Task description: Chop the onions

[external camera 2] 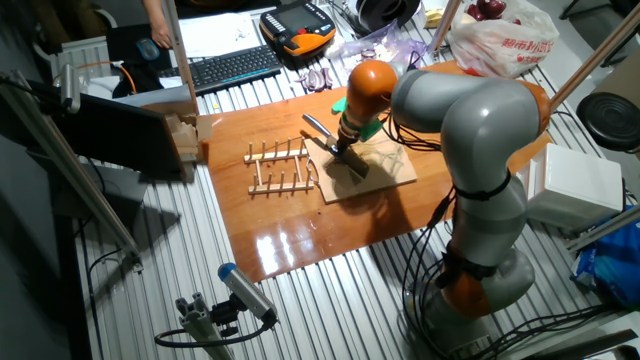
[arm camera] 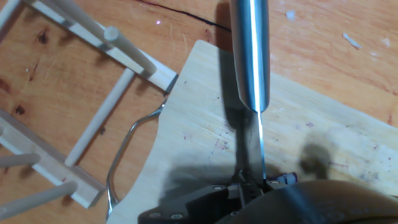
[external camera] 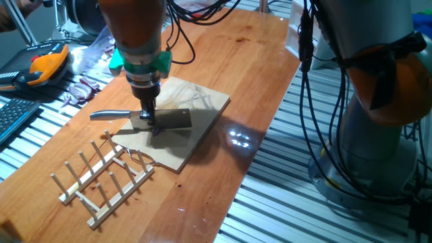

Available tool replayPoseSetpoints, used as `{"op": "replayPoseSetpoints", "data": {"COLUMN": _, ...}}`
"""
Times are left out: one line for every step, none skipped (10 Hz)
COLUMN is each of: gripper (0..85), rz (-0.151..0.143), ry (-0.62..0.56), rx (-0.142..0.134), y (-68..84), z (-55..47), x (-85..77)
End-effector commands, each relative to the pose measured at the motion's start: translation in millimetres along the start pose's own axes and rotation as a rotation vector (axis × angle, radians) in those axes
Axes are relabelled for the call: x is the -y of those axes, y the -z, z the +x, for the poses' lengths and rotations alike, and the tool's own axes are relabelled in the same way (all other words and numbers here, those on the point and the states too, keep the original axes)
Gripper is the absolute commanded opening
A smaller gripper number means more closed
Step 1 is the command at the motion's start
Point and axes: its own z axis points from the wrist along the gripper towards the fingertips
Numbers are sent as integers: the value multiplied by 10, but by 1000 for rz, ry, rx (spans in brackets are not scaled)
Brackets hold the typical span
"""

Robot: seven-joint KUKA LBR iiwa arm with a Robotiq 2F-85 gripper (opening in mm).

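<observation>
Chopping is the step in hand, as I judge it: my fingers (external camera: 149, 116) are clamped on the spine of a knife (external camera: 145, 117), which is held edge down over the wooden board (external camera: 196, 101) with its grey handle (external camera: 108, 114) sticking out to one side, past the board's edge. In the hand view the blade runs straight away from me, edge down and close to the wood, the handle shining above it.

The onions (external camera: 156, 131) are only a small purple sliver on the board, right under my fingers and just beside the blade on the side nearer the wooden rack (external camera: 101, 179). In the hand view I see the purple piece right beside the blade at my fingertips, but I cannot tell whether the edge is touching the sliver or merely next to it.

My next move, I think, calls for lifting the blade a little, setting it squarely over the sliver, and pressing straight down while keeping my grip firm so the knife does not twist. The board sits on the counter (external camera: 256, 74), and I must not shove it toward the rack
</observation>
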Motion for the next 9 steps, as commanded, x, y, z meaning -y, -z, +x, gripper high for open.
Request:
{"op": "replayPoseSetpoints", "data": {"gripper": 0, "rz": -6, "ry": 1, "rx": -8, "y": 15, "z": 9, "x": -7}}
{"op": "replayPoseSetpoints", "data": {"gripper": 0, "rz": -10, "ry": 1, "rx": -16, "y": 63, "z": -7, "x": 16}}
{"op": "replayPoseSetpoints", "data": {"gripper": 0, "rz": -13, "ry": 1, "rx": -23, "y": 110, "z": -28, "x": 39}}
{"op": "replayPoseSetpoints", "data": {"gripper": 0, "rz": -13, "ry": 1, "rx": -27, "y": 138, "z": -43, "x": 50}}
{"op": "replayPoseSetpoints", "data": {"gripper": 0, "rz": -14, "ry": 1, "rx": -28, "y": 143, "z": -44, "x": 54}}
{"op": "replayPoseSetpoints", "data": {"gripper": 0, "rz": -14, "ry": 1, "rx": -28, "y": 140, "z": -39, "x": 58}}
{"op": "replayPoseSetpoints", "data": {"gripper": 0, "rz": -14, "ry": 1, "rx": -28, "y": 142, "z": -35, "x": 63}}
{"op": "replayPoseSetpoints", "data": {"gripper": 0, "rz": -15, "ry": 1, "rx": -24, "y": 161, "z": -41, "x": 76}}
{"op": "replayPoseSetpoints", "data": {"gripper": 0, "rz": -19, "ry": 1, "rx": -29, "y": 191, "z": -55, "x": 91}}
